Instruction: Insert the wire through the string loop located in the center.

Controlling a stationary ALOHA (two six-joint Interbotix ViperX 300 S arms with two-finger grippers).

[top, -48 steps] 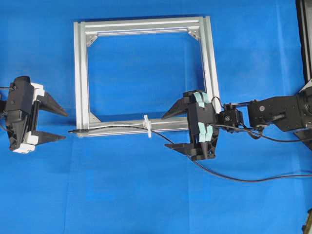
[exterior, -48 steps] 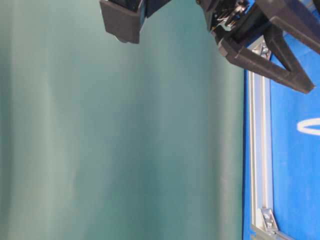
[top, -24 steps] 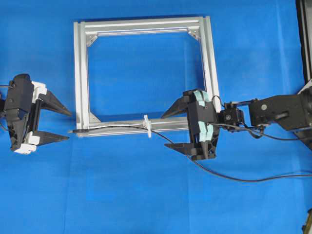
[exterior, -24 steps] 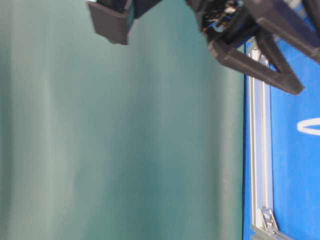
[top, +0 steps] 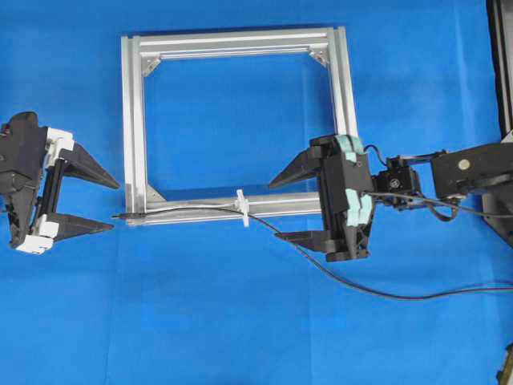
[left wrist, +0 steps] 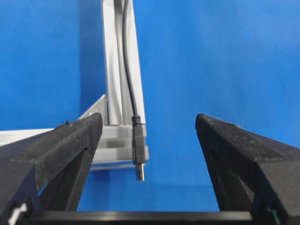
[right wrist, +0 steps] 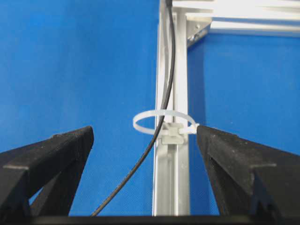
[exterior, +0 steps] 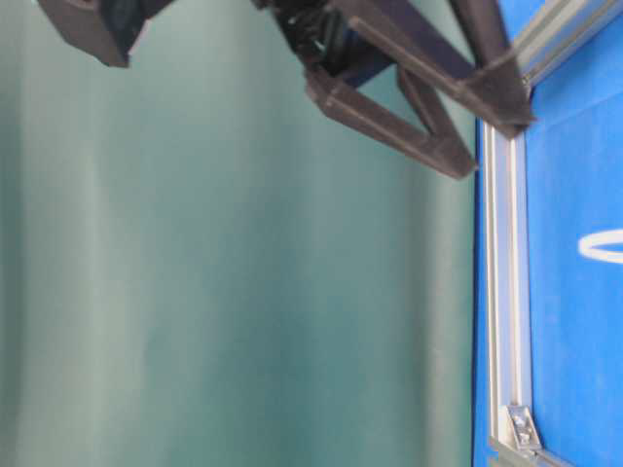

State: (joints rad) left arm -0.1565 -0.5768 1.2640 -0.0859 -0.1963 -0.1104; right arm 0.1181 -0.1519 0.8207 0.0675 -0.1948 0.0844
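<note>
On your far left, the left claw (top: 84, 202) hangs over the blue counter (top: 240, 321) with its fingers (left wrist: 70, 140) spread wide and nothing between them. Just to its right the plug tip of the wire (top: 192, 210) pokes out past the left end of the silver frame (top: 132, 120), in line with the gap between those fingers but apart from them. From there you can follow the wire along the frame's near bar to the string loop (top: 242, 208), which is fixed at the middle of that bar. The wire passes through the loop; your right wrist view shows it inside the white ring (right wrist: 159, 123). Past the loop the wire leaves the bar and trails across the counter toward the near right. The right claw (top: 287, 206) sits to the right of the loop, fingers (right wrist: 51, 154) spread fully, gripping nothing, and the wire runs under its near finger.
</note>
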